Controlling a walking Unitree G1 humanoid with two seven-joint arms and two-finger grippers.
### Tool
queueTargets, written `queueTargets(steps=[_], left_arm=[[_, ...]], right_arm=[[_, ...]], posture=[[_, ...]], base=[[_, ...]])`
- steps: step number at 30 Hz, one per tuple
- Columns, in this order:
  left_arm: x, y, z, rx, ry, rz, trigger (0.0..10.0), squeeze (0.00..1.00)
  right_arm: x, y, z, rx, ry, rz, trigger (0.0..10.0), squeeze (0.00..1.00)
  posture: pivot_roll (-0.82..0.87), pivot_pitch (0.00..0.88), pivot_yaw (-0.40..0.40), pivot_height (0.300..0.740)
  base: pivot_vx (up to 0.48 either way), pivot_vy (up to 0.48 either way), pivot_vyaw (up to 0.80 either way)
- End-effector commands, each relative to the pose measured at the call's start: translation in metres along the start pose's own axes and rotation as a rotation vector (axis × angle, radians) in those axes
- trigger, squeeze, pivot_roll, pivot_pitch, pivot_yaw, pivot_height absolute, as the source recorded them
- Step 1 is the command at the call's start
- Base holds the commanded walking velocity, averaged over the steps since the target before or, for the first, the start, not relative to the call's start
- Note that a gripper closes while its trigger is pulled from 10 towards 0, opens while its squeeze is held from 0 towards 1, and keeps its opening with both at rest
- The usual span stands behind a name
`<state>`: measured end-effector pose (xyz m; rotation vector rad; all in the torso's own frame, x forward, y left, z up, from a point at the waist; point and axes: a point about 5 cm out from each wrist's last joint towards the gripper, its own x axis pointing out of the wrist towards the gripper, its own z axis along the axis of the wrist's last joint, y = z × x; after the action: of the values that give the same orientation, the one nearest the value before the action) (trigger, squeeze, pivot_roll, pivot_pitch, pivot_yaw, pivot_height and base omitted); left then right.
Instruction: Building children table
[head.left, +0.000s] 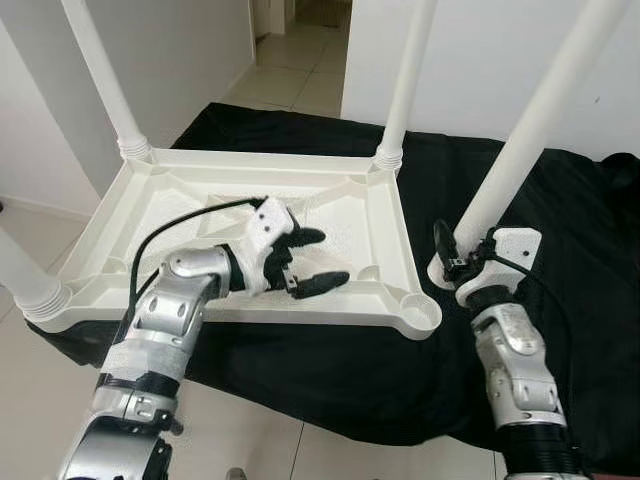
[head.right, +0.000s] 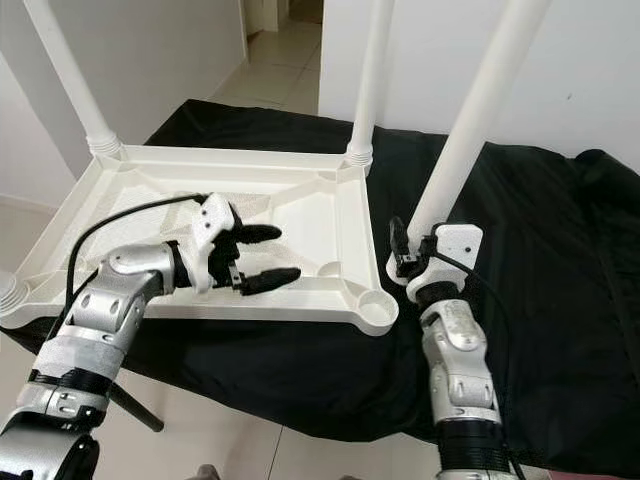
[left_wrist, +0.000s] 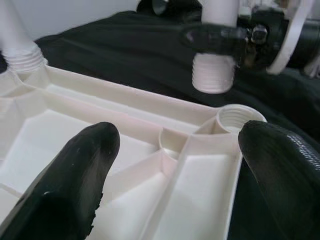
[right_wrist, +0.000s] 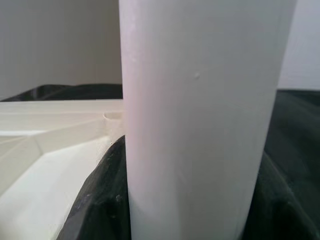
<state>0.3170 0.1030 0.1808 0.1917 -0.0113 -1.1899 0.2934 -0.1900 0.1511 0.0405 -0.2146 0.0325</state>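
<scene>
Table top (head.left: 250, 190), white plastic, lies upside down on a desk (head.left: 560, 230) w/ black cloth. Three legs already stand in their corner sockets; the near-right socket (head.left: 421, 313) is empty.

Right gripper (head.left: 462, 262): jaws clenched on the fourth leg (head.left: 530, 130) near its threaded end, leg tilted, its foot leaning up and away to the right. The thread hangs just beside the empty socket, outboard of the rim, not in it yet. In the left wrist view the threaded end (left_wrist: 213, 73) sits above and slightly off the socket's mouth.

Left gripper (head.left: 310, 262): jaws released, spread wide, one finger over the inner panel, the other close to the near rim (head.left: 330, 300); whether it presses on the plastic I can't tell.

Step in hand, as I read it: seat the last leg. To do it well:
- bring leg upright first, axis in line w/ socket;
- centre thread over the mouth, then lower;
- turn gently at start so threads don't cross;
- left gripper should press the top down so it doesn't spin or slide on the cloth.
</scene>
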Motion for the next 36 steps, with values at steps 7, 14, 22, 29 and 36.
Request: queueTargets(steps=[7,14,22,29,36], left_arm=[[-0.011,0.002,0.003,-0.099,-0.074,0.319,10.0,0.0],[-0.017,-0.005,0.002,-0.138,-0.107,0.349,10.0,0.0],[-0.027,-0.022,-0.002,-0.131,-0.13,0.349,10.0,0.0],[-0.031,-0.034,-0.005,-0.177,-0.127,0.343,10.0,0.0],[-0.032,-0.036,-0.008,-0.185,-0.128,0.393,10.0,0.0]], right_arm=[[-0.013,0.013,0.001,0.005,-0.03,0.038,10.0,0.0],[-0.023,0.022,0.009,-0.009,-0.09,0.089,10.0,0.0],[-0.038,0.032,0.013,-0.042,-0.106,0.098,10.0,0.0],[-0.054,0.032,0.001,-0.044,-0.051,0.093,10.0,0.0],[-0.065,0.029,-0.018,-0.05,0.014,0.108,10.0,0.0]], posture=[[-0.04,0.0,-0.031,0.74],[-0.04,0.0,-0.033,0.74],[-0.04,0.0,-0.032,0.74],[-0.04,0.0,-0.032,0.74],[-0.04,0.0,-0.034,0.74]], base=[[0.0,0.0,0.0],[0.0,0.0,0.0],[0.0,0.0,0.0],[0.0,0.0,0.0],[0.0,0.0,0.0]])
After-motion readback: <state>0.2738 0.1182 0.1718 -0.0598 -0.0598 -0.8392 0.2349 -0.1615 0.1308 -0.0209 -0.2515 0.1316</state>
